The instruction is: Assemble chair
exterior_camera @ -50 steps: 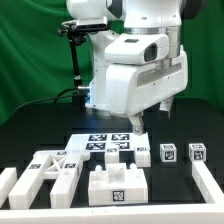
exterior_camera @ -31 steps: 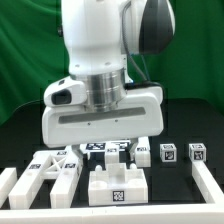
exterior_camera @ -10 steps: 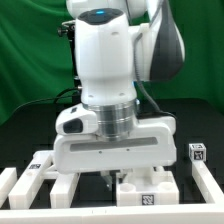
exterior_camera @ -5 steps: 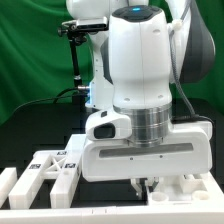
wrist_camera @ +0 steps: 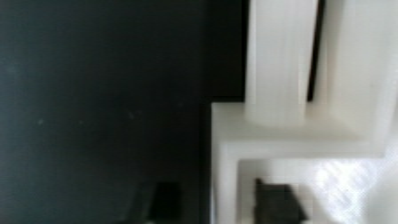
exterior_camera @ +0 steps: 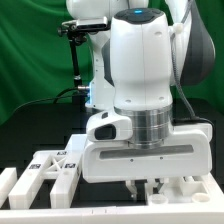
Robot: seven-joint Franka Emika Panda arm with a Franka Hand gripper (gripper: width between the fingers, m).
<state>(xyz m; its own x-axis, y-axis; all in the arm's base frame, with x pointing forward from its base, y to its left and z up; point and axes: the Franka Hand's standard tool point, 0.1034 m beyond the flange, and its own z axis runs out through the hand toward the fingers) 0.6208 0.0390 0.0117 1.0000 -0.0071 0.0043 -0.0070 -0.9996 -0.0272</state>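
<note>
Showing the pincer barely open astride one edge of the notched block, whose long slotted arm runs crosswise to the closing direction.

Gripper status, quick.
Gripper: barely open, with its fingers close on either side of the edge of a white chair part and holding nothing.

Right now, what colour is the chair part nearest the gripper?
Plain white. The chair part shows best in the wrist view.

Smooth matt white plastic chair parts
</note>
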